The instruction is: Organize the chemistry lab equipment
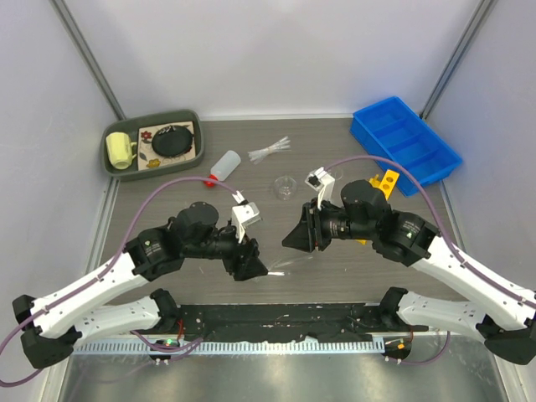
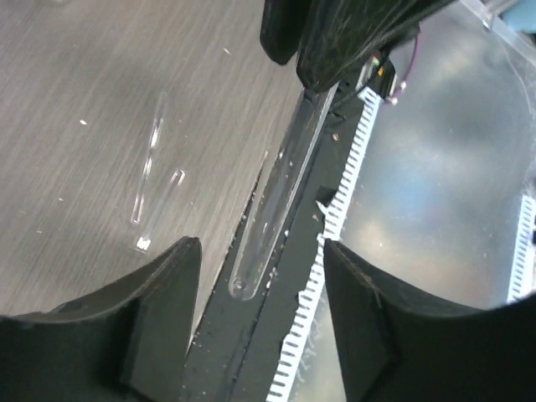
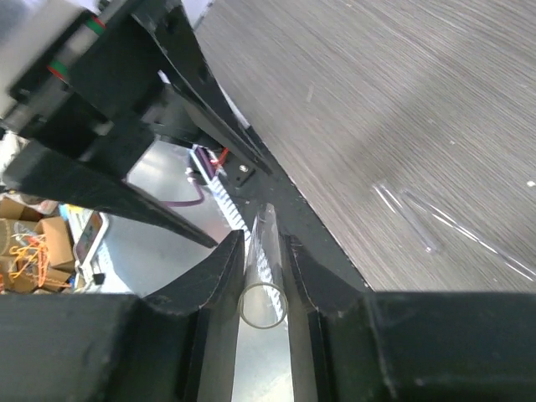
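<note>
**labrat_42:** Test tube point(image 2: 272, 209) is pinched by the right gripper point(image 3: 264, 241) just below its open mouth. The round bottom sits between the fingers of the left gripper point(image 2: 260, 247), which are spread wide and touching nothing.

**pipette_pete:** It's smooth thin glass and a slippery cylinder, so I'd squeeze gently, keep it in line with the fingers, and back the left one straight out. Another thin clear tube point(image 2: 149, 180) lies flat on the grainy table point(image 2: 75, 75), past the left fingertips.
</note>
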You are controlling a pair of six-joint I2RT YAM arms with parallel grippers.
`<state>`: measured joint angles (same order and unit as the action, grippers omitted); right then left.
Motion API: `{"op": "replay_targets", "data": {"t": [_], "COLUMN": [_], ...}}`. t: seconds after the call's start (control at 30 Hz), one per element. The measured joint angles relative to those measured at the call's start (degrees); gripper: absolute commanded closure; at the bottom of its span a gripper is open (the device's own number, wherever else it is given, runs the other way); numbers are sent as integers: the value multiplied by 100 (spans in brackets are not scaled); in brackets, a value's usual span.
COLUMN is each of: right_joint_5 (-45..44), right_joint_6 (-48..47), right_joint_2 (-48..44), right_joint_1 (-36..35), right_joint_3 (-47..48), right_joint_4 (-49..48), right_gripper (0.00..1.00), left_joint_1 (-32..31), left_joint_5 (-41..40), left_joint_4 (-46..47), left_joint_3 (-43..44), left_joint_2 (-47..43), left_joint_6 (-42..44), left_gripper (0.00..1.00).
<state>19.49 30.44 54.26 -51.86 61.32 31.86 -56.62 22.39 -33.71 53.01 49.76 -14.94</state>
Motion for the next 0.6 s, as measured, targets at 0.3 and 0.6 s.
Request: {"op": "replay_targets", "data": {"t": [0.3, 0.6], "right_joint_5": [-1412, -3700], "right_joint_6": [-33, -52], "right_joint_2": [595, 1578], "right_joint_1": [-17, 437], "right_joint_3": [793, 2465], "right_joint_4": [988, 2114], "right_gripper": [91, 91], "left_joint_1": [4, 7], "left_joint_5": [-1351, -2306], "left_joint_4": [66, 59], "left_joint_3": [136, 129], "left_joint_2": [-275, -505], "left_joint_6": [-254, -267], "left_gripper": [19, 19]}}
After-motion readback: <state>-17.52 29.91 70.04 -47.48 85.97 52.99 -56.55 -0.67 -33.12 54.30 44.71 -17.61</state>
